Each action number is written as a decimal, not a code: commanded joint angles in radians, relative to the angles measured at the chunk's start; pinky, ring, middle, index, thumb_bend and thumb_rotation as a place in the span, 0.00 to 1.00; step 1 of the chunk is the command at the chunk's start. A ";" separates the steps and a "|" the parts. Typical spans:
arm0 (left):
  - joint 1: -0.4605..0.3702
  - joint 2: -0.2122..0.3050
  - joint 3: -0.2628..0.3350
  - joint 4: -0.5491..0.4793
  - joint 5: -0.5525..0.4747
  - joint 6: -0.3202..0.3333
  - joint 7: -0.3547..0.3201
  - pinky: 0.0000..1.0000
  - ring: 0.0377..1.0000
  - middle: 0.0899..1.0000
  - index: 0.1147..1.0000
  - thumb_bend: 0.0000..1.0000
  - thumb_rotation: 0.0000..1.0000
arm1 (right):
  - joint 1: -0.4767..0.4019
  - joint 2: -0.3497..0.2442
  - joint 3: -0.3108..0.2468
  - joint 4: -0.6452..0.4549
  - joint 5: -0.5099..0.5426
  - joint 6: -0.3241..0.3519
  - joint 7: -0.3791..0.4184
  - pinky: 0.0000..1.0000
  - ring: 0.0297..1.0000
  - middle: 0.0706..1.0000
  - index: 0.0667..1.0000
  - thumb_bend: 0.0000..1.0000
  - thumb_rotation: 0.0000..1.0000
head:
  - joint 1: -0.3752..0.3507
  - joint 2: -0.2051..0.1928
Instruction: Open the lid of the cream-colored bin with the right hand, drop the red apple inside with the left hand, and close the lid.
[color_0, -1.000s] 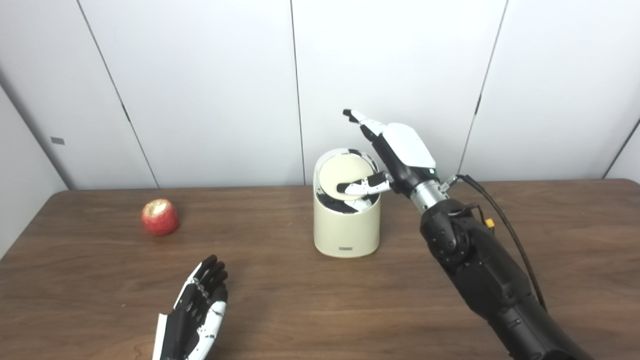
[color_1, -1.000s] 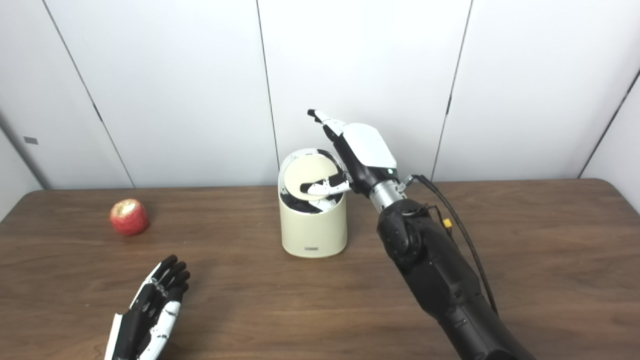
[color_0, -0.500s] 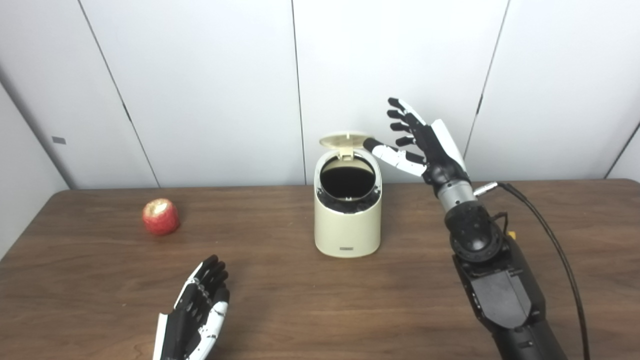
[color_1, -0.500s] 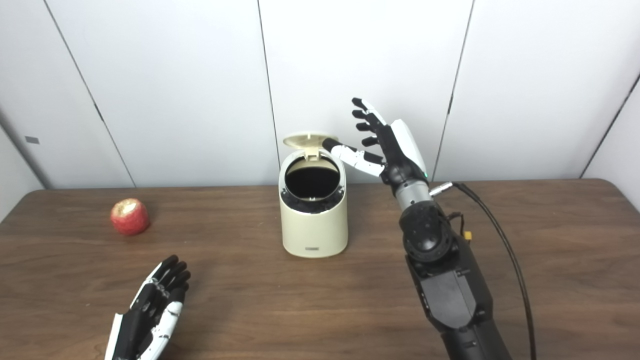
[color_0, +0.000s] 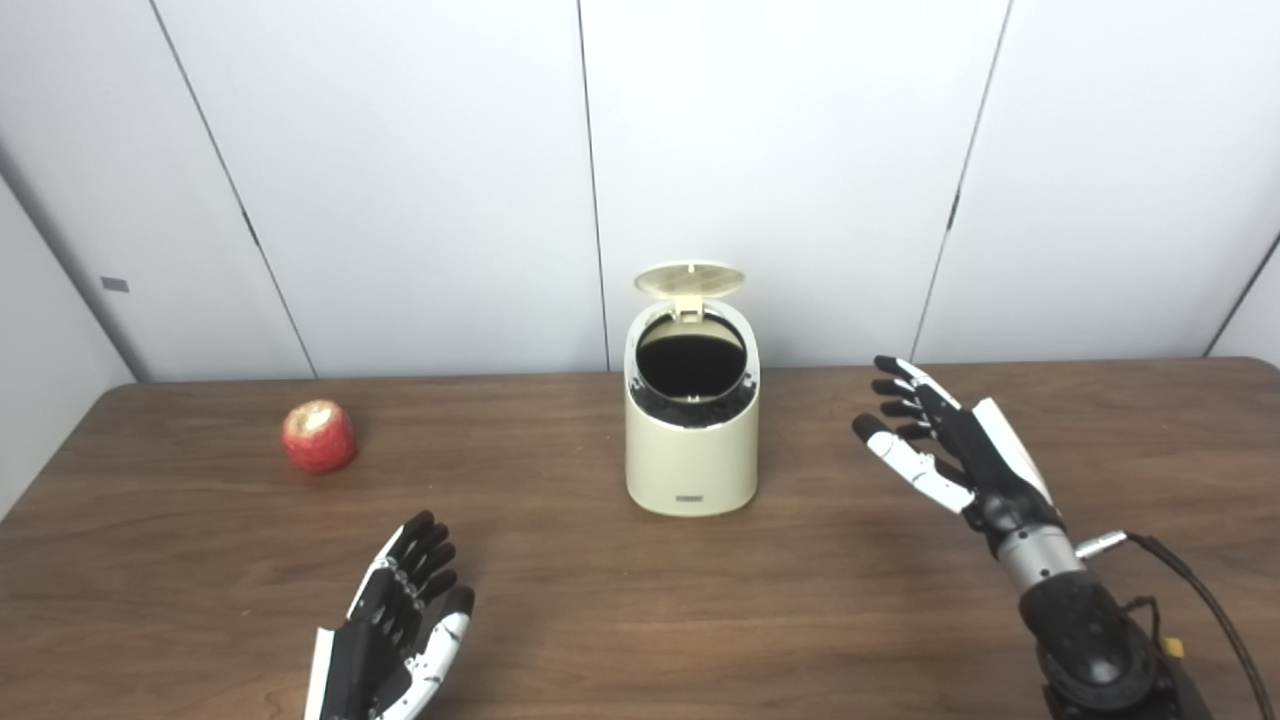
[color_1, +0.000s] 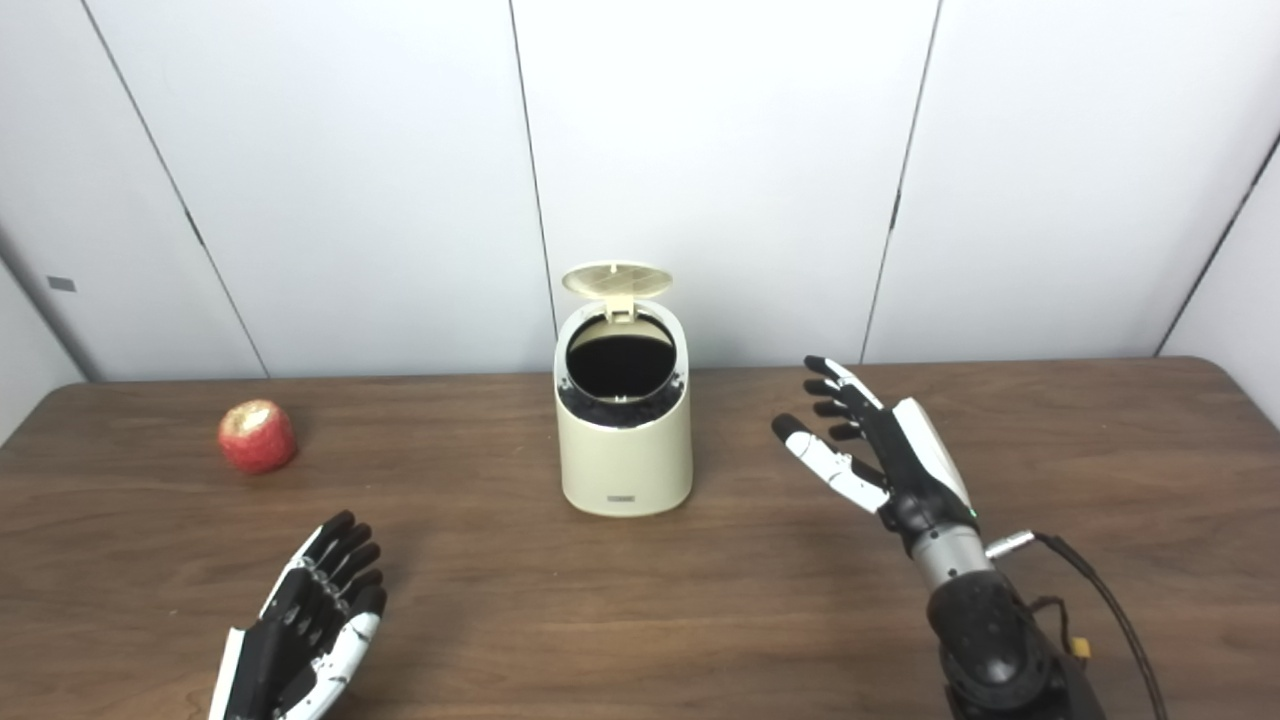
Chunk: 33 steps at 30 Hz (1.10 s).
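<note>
A cream-colored bin (color_0: 691, 455) stands at the middle of the table, and its round lid (color_0: 690, 279) is flipped up at the back, showing a dark inside. The red apple (color_0: 319, 437) lies far to the bin's left, with nothing touching it. My right hand (color_0: 948, 448) hovers to the right of the bin, well apart from it, fingers spread and empty. Close to the table's front edge, my left hand (color_0: 400, 628) hovers above the table, open, some way in front and to the right of the apple.
The brown wooden table (color_0: 640, 600) reaches to a white panelled wall behind the bin. A black cable (color_0: 1195, 590) trails from my right wrist at the lower right.
My right hand pushed the lid from tilted over the mouth to fully up, then drew back down and to the right, away from the bin. The left hand and apple stayed put.
</note>
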 joint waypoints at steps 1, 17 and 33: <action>0.047 -0.009 -0.001 0.042 -0.007 -0.008 -0.004 0.82 0.84 0.85 0.88 0.50 0.20 | 0.013 0.008 -0.026 -0.045 0.071 -0.062 0.013 0.75 0.85 0.87 0.90 0.49 0.87 | -0.001 0.003; 0.052 -0.005 0.010 0.018 -0.024 0.005 -0.008 0.81 0.84 0.85 0.88 0.52 0.24 | 0.162 0.164 -0.151 0.076 0.361 -0.252 0.009 0.95 1.00 1.00 1.00 0.56 0.94 | 0.034 0.028; 0.070 0.028 0.036 -0.171 0.200 0.187 0.047 0.84 0.85 0.85 0.88 0.56 0.18 | 0.193 0.145 -0.179 0.118 0.425 -0.292 0.017 1.00 1.00 0.98 0.99 0.58 0.91 | 0.235 0.042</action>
